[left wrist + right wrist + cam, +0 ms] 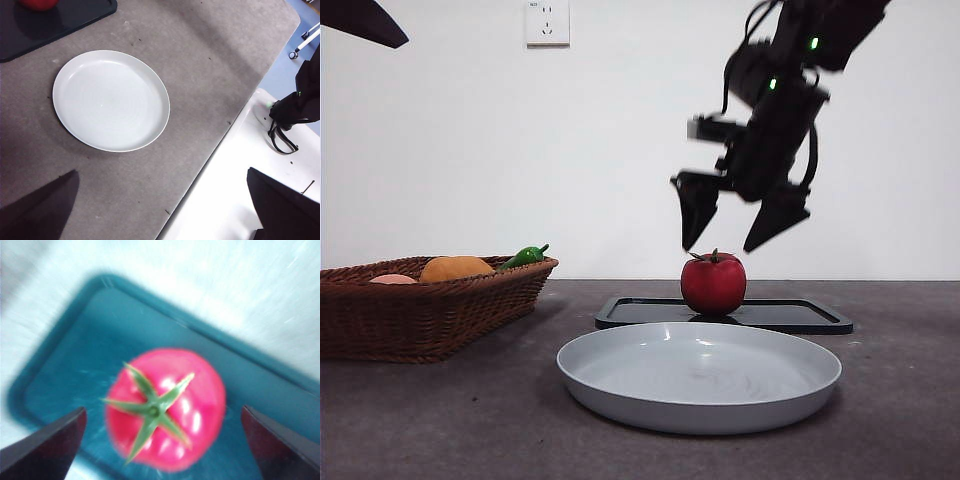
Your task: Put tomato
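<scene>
Front view notes: nearest the camera, a grey plate (699,377) is seen lying bare on the bench (440,420), below and forward of the right end effector (743,222). Behind the plate, a black tray (800,314) is seen, and the tomato (713,283) stands upright on it, directly under the right end effector. The jaws are spread wide, one to each side of the calyx, with their tips just above the fruit and apart from it; nothing is held. In the right wrist view the tomato (165,409) is framed between the two spread jaws, centred on the tray (75,355), though the picture is blurred.

Far off to one side of the right end effector, a wicker basket (420,310) is noted, holding an orange fruit (456,267) and a small green pepper (525,256).

The left end effector (160,210) is held high and well clear, its jaws spread and empty, with the plate (111,100) seen beneath it in its own view.

Progress is judged late: the tomato is already set down and released. Only the withdrawal of the right end effector is left. The tray is taken as the likely destination, though this is not stated by the task.
</scene>
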You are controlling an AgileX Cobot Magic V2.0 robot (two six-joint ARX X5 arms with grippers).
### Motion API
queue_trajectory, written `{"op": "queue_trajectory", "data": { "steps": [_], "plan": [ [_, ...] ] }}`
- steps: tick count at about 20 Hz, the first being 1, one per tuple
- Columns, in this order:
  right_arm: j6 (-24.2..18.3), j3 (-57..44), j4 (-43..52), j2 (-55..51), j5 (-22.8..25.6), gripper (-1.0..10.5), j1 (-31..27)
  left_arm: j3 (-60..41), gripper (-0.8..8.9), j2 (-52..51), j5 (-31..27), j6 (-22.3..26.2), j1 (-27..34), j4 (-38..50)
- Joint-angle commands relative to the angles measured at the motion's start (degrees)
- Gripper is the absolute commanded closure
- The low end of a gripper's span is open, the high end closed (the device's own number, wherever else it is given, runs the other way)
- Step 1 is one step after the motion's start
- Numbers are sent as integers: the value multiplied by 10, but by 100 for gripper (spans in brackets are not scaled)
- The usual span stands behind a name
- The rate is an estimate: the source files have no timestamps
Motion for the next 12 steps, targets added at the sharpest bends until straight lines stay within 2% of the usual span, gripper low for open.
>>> {"op": "queue_trajectory", "data": {
  "steps": [1,7,12],
  "plan": [
    [3,12,-39,-36,0,456,3,10,261,4,5,3,-3,3],
    [16,12,-169,-193,5,456,3,10,261,4,5,3,-3,3],
    [15,-28,-195,-317,2,456,3,10,261,4,5,3,-3,3]
  ]
}}
